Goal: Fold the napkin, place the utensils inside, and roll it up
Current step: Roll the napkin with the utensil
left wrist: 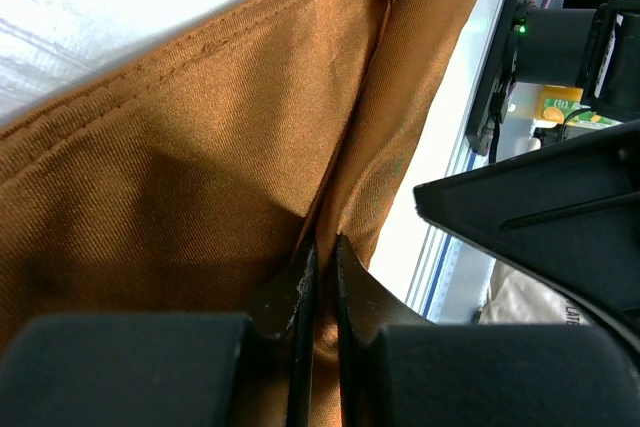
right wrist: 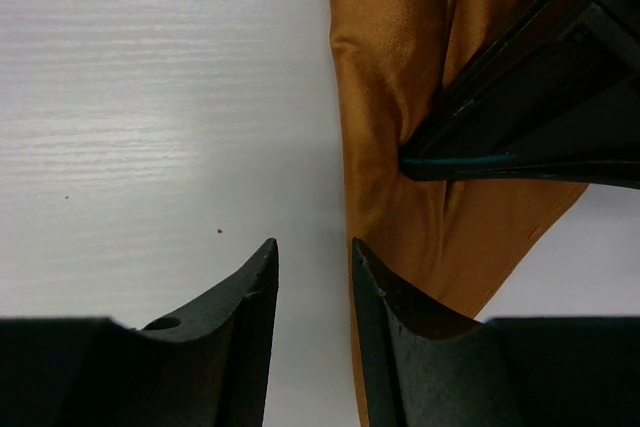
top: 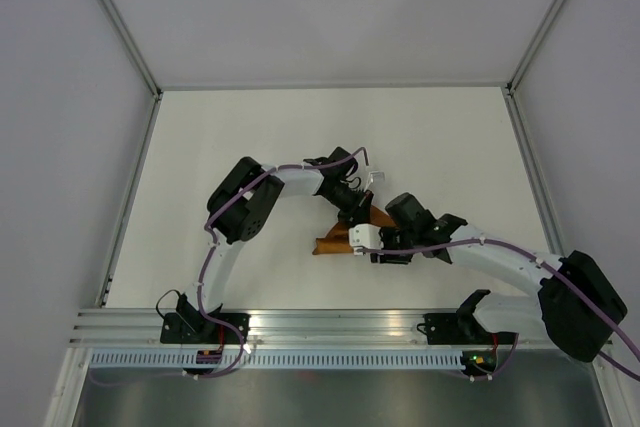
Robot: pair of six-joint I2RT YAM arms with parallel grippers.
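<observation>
The rust-brown napkin [top: 335,241] lies bunched at the table's middle, mostly hidden under both grippers. In the left wrist view its hemmed folds [left wrist: 200,147] fill the frame. My left gripper [left wrist: 322,239] [top: 355,212] is shut on a raised fold of the cloth. My right gripper [right wrist: 313,244] [top: 367,246] is open by a narrow gap and empty, low over the bare table, with one finger at the napkin's edge [right wrist: 390,67]. A thin teal strip [right wrist: 460,160] shows at the left gripper's fingers [right wrist: 530,117]. It may be the fork's handle, but I cannot tell. The tines are hidden.
The white table [top: 300,137] is enclosed by pale walls with metal frame posts. An aluminium rail [top: 330,325] runs along the near edge by the arm bases. The right arm's dark body [left wrist: 540,217] hangs close beside the left gripper.
</observation>
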